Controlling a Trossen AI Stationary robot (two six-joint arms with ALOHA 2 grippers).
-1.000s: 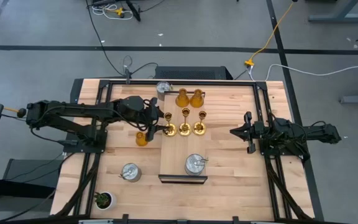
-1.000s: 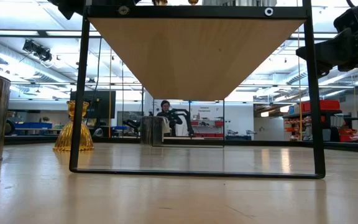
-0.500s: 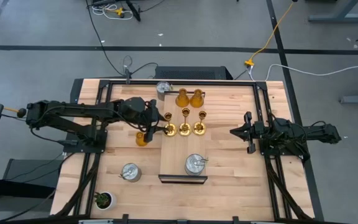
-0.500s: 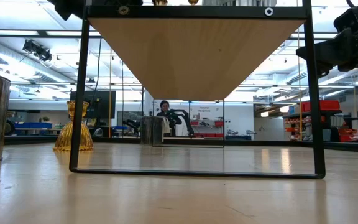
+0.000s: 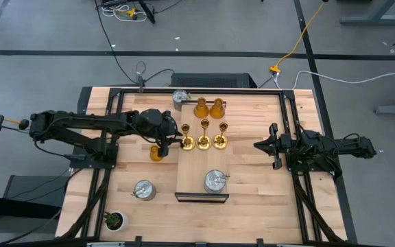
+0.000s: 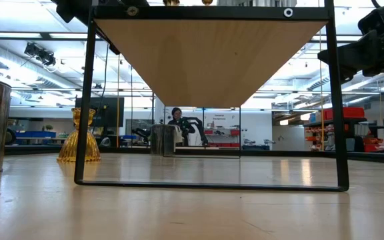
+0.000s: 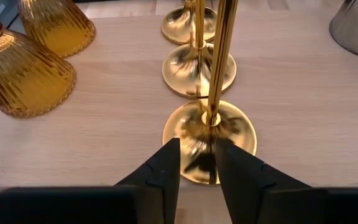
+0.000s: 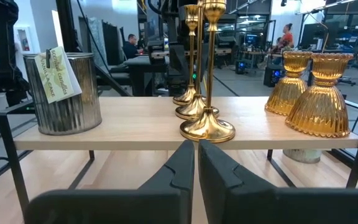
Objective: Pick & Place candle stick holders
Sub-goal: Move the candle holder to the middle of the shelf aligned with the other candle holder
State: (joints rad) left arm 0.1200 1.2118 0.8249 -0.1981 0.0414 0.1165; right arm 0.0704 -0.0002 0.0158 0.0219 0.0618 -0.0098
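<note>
Three gold thin-stemmed candle stick holders (image 5: 204, 142) stand in a row on a raised wooden shelf (image 5: 192, 165). Two amber ones (image 5: 208, 108) and a silver one (image 5: 215, 181) stand there too. On the table stand another amber holder (image 5: 156, 152) and another silver one (image 5: 143, 190). A third silver one (image 5: 181, 97) stands by the shelf's far left corner. My left gripper (image 7: 197, 155) is at the leftmost gold holder (image 7: 210, 134), open by a narrow gap, its fingertips short of the stem (image 7: 219, 56). My right gripper (image 8: 196, 158) waits shut at the right. My left gripper's fingertips (image 7: 169, 155) stand over the near rim of the gold holder's round base (image 7: 197, 171), coming slanting down from the table's left. I cannot tell whether they touch it. The holder stands upright on the shelf.
The shelf's black metal frame (image 6: 82, 100) stands on thin legs. A tiny potted plant (image 5: 114, 220) sits at the near left corner. Bare table top lies to the right of the shelf.
My left gripper has tipped its fingers a little downward at the leftmost gold holder. The holders stand as before.
</note>
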